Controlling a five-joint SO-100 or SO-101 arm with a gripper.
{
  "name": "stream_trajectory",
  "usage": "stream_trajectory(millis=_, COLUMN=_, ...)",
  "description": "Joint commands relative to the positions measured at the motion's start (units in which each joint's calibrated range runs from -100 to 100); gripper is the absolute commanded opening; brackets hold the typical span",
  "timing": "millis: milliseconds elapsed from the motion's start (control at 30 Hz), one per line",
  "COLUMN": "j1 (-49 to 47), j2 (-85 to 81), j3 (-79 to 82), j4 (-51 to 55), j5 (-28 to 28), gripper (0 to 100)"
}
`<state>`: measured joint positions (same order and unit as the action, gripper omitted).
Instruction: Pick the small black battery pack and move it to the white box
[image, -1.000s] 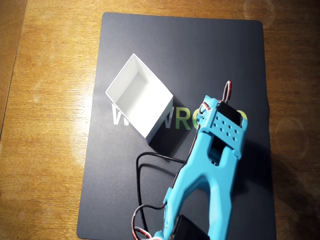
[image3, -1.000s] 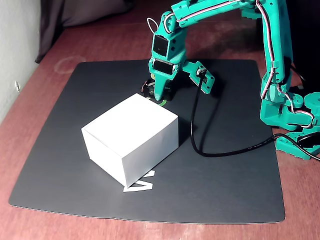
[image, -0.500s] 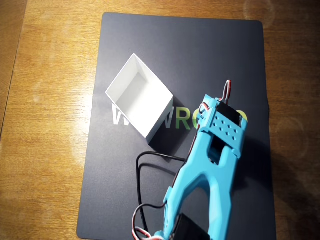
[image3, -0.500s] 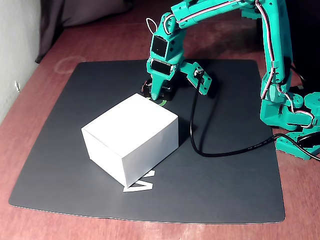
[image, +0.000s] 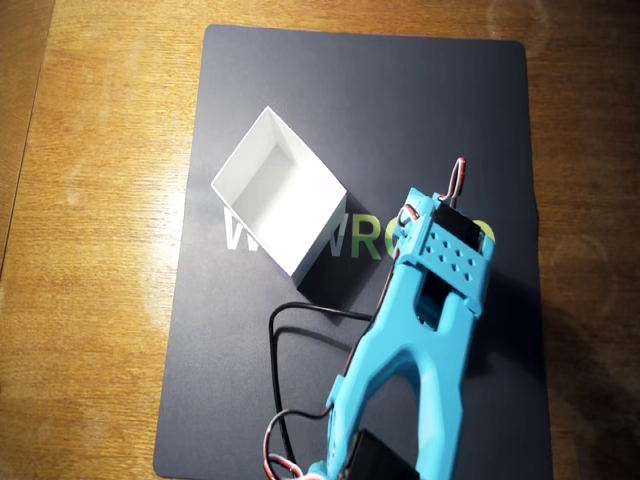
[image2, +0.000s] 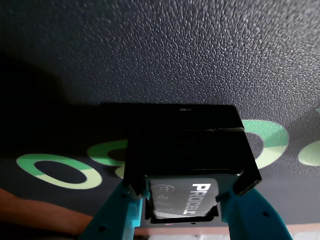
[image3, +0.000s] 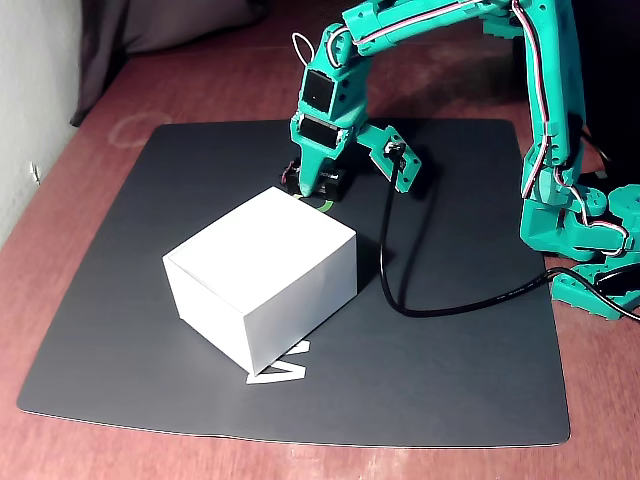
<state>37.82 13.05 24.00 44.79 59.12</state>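
The small black battery pack (image2: 182, 140) fills the wrist view, with a Procell cell showing in its near end. It rests on the dark mat (image2: 165, 50). My teal gripper (image2: 182, 197) has one finger against each side of the pack and is shut on it. In the fixed view the gripper (image3: 312, 185) points down at the mat just behind the white box (image3: 262, 285), with the pack (image3: 330, 182) low between its fingers. In the overhead view the open white box (image: 280, 190) lies left of my arm (image: 440, 270), which hides the pack.
The dark mat (image: 400, 100) lies on a wooden table (image: 90, 250). A black cable (image3: 400, 290) trails from the wrist across the mat to the arm base (image3: 580, 230) at the right. It also shows in the overhead view (image: 275, 340).
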Motion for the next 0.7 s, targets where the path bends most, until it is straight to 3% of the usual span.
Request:
stream_trajectory(millis=0, j1=-0.1, j2=0.8, j3=0.5, j4=-0.2, j5=-0.3, gripper=8)
stream_trajectory(millis=667, j1=0.6, j2=0.0, j3=0.4, j4=-0.2, j5=-0.3, gripper=4)
